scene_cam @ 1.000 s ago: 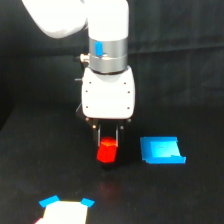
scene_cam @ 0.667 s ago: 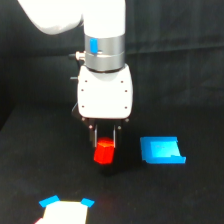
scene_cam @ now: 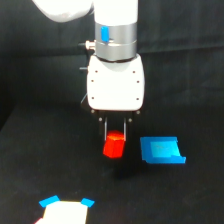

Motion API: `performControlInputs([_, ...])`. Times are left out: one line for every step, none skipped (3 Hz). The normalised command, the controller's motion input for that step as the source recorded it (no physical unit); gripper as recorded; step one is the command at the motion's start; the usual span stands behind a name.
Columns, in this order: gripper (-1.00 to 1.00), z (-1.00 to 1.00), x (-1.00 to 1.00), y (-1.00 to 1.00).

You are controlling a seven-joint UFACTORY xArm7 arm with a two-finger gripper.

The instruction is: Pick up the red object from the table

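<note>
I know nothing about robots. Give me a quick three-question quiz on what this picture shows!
1. True or false: the end effector grips the red object.
2. On which side of the red object, in the exterior view, does the blue piece lie: A left, B right?
3. Fill in: the table is coloured ____.

Key: 1 true; 2 B; 3 black.

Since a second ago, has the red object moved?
Yes. The red object, held in the gripper, has risen: it now sits level with the blue piece, which stayed put on the table.
</note>
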Motion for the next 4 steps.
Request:
performControlInputs([-0.81, 1.0, 0.16, 1.0])
performControlInputs([-0.76, 1.0, -0.01, 0.07])
performControlInputs([-1.0, 1.0, -0.63, -0.59])
performControlInputs([-1.0, 0.85, -0.49, -1.0])
